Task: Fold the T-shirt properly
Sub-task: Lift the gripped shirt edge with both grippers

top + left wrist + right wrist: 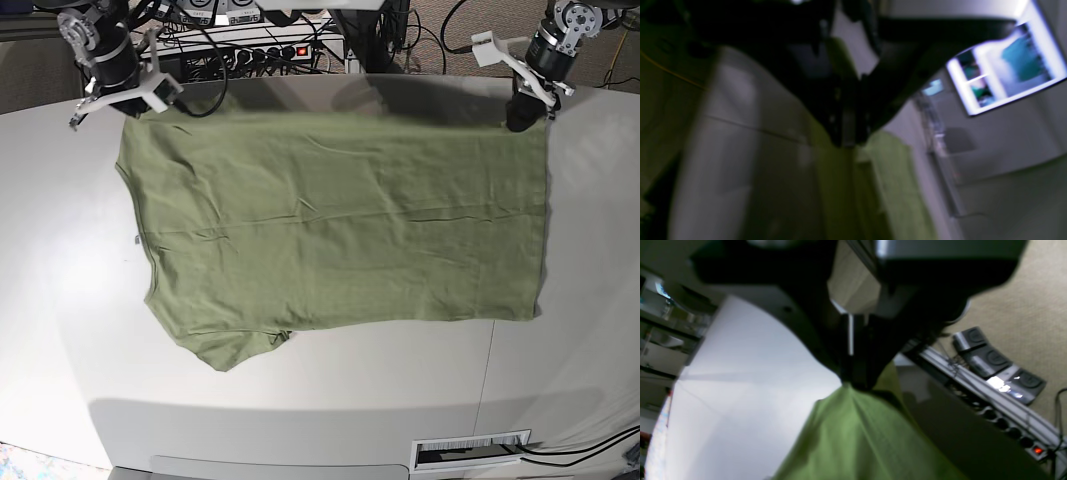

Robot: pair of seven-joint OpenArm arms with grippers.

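Observation:
The olive-green T-shirt (pixel 340 230) is spread out with its far edge held up off the white table (pixel 570 380) by both grippers, with its neckline and small white tag (pixel 137 238) at the left and its hem at the right. One sleeve sticks out at the front left. My right gripper (pixel 138 104) is shut on the far left corner, and in the right wrist view the fabric (pixel 857 440) fans out from the closed jaws (pixel 853 384). My left gripper (pixel 521 122) is shut on the far right corner. The left wrist view is blurred, with green cloth (pixel 893 173) hanging below the gripper (pixel 846 144).
A power strip (pixel 270 52) and cables lie beyond the table's far edge. Foot pedals (pixel 993 363) sit on the carpet. A lit screen (pixel 1007 66) hangs on the wall. A labelled slot (pixel 470 452) is at the table's front edge.

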